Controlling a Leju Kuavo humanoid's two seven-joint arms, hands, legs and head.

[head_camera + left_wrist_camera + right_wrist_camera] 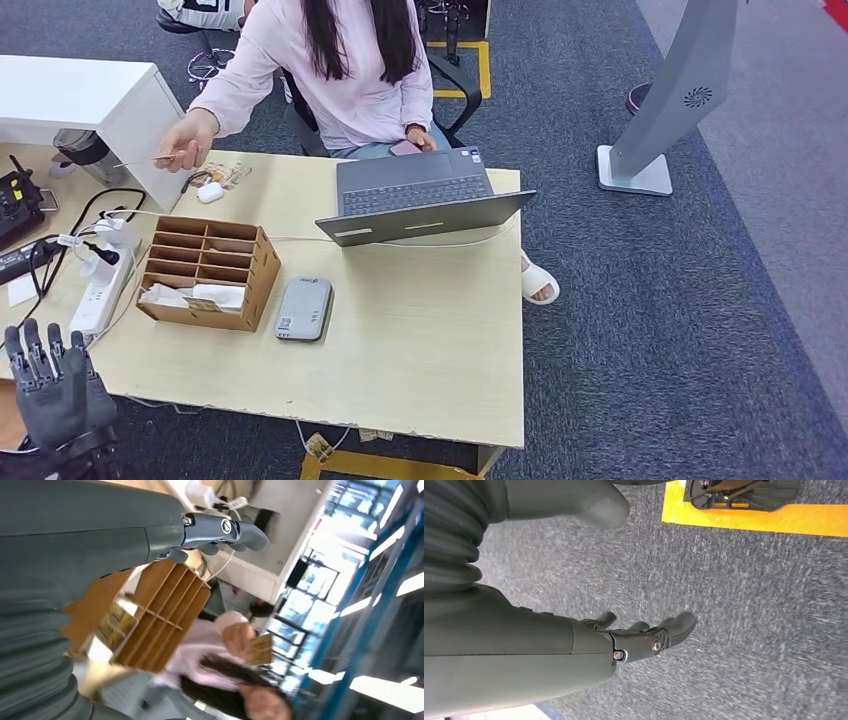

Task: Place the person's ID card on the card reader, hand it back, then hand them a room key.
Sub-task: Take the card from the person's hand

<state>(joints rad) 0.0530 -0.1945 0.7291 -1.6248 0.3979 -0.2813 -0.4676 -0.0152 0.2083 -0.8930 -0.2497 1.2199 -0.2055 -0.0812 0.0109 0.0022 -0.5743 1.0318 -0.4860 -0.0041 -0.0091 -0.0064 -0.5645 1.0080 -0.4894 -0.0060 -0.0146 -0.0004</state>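
A person in a pink shirt sits behind the desk and holds out an ID card [150, 159] in one hand [185, 140] over the desk's far left corner. The same card [261, 649] appears blurred in the left wrist view. The grey card reader [303, 309] lies flat on the wooden desk [420, 340], beside a brown divided organiser [208, 272] with white room key cards [195, 296] in its near slots. My left hand [55, 385] is raised at the desk's near left corner, fingers spread and empty. My right hand [639, 635] hangs over grey carpet, fingers loosely apart, holding nothing.
An open grey laptop [420, 195] stands at the desk's far side. A white power strip [100, 290] with cables, a white earbud case [210, 192] and black devices [20, 205] lie at the left. A grey kiosk stand [665, 100] rises on the carpet to the right.
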